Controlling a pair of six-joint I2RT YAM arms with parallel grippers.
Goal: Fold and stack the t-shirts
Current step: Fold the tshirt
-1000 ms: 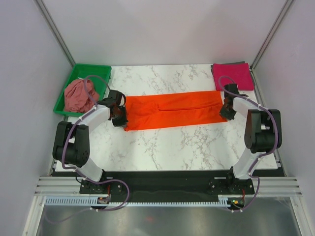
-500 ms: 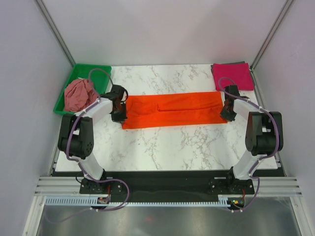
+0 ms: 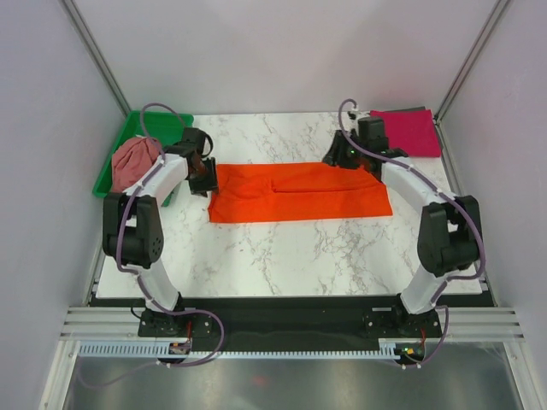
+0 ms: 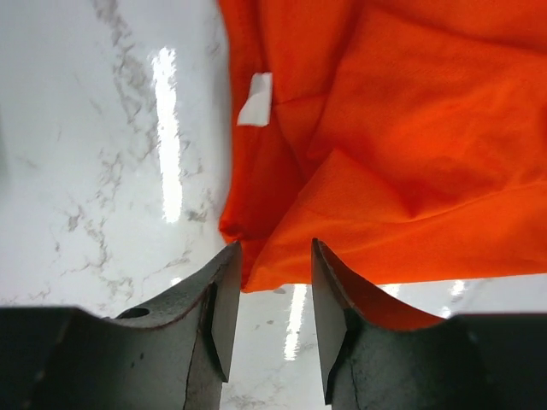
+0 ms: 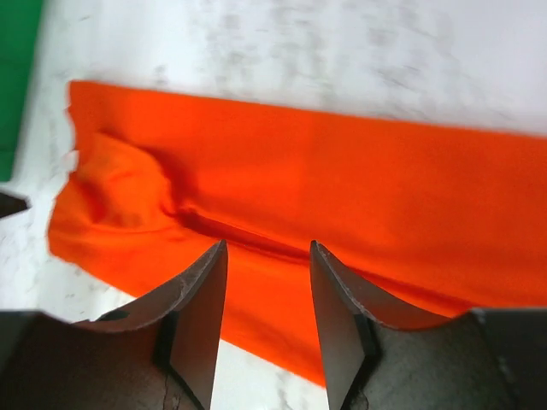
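Orange t-shirt point(image 3: 299, 192) lies as a long folded strip on the marble table point(image 3: 282, 248), flatter than a second ago. The left gripper point(image 4: 275, 256), closed at the strip's left end back then, now has its jaws parted, and the cloth's corner lies loose just ahead of the fingertips. The right gripper point(image 5: 267, 252) has left the strip's right end and swung to its far edge; its jaws stand apart above the cloth, holding nothing. The magenta-pink t-shirt point(image 3: 419, 132) sits just behind that wrist, partly covered. The left arm hides part of the dusty rose t-shirt point(image 3: 128, 162) in the green tray point(image 3: 177, 128). The right wrist view is blurred.
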